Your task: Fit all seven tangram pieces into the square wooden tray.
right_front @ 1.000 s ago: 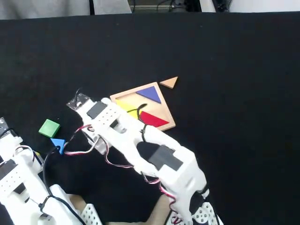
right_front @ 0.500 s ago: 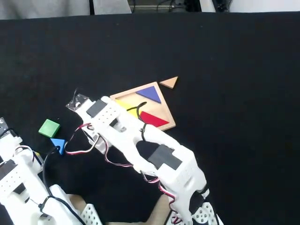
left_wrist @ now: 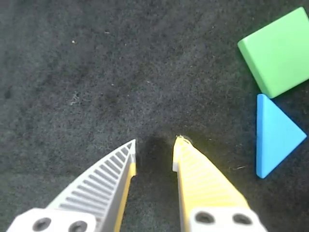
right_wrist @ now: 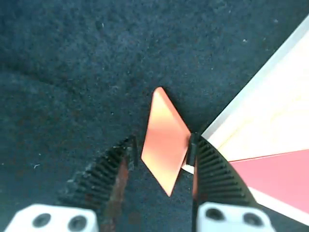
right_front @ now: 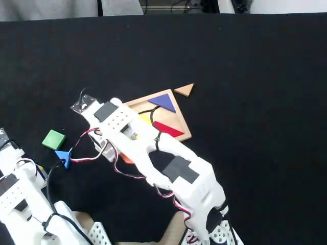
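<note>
The orange piece (right_wrist: 164,137) lies between the right claw's open fingers, not yet gripped, with the tray (right_wrist: 263,77) corner just beside it and the red piece (right_wrist: 270,174) seated within; a picking-up step is judged to be in hand. Next, the piece must be carried over a bare part of the tray, turned to fit and laid flat. The left claw (left_wrist: 154,150) is held slightly apart and empty, with the green square (left_wrist: 277,50) and blue triangle (left_wrist: 275,135) just ahead
</note>
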Controlling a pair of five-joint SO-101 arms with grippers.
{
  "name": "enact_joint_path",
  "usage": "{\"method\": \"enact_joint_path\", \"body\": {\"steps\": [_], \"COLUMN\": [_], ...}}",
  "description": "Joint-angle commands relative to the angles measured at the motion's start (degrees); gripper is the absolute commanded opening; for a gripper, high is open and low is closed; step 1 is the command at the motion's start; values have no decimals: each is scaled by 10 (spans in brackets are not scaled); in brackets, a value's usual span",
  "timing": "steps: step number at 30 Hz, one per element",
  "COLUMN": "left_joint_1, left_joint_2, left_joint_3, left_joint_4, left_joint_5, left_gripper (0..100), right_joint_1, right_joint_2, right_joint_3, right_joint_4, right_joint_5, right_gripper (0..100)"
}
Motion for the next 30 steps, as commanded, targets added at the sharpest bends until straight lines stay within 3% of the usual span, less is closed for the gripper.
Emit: {"method": "enact_joint_path", "body": {"steps": [1, 13, 19, 24, 30], "left_joint_1": [-4, -2, -1, -1, -2], "left_joint_2": [-9, -9, -9, -9, -9], "left_joint_3": [-6, -6, -6, -6, -6], "left_joint_4": [-7, -7, -7, -7, -7], "left_joint_5": [2, 2, 2, 2, 2], "left_gripper": [134, 134, 134, 134, 134], "right_joint_1": [7, -45, -45, -45, -15], "right_joint_2": [-12, 25, 25, 23, -24], "right_joint_3": [9, 20, 20, 19, -63], "right_joint_4": [-6, -30, -31, -31, 66], "right_joint_5": [7, 6, 40, 50, 52], "right_gripper": [181, 178, 48, 36, 32]}}
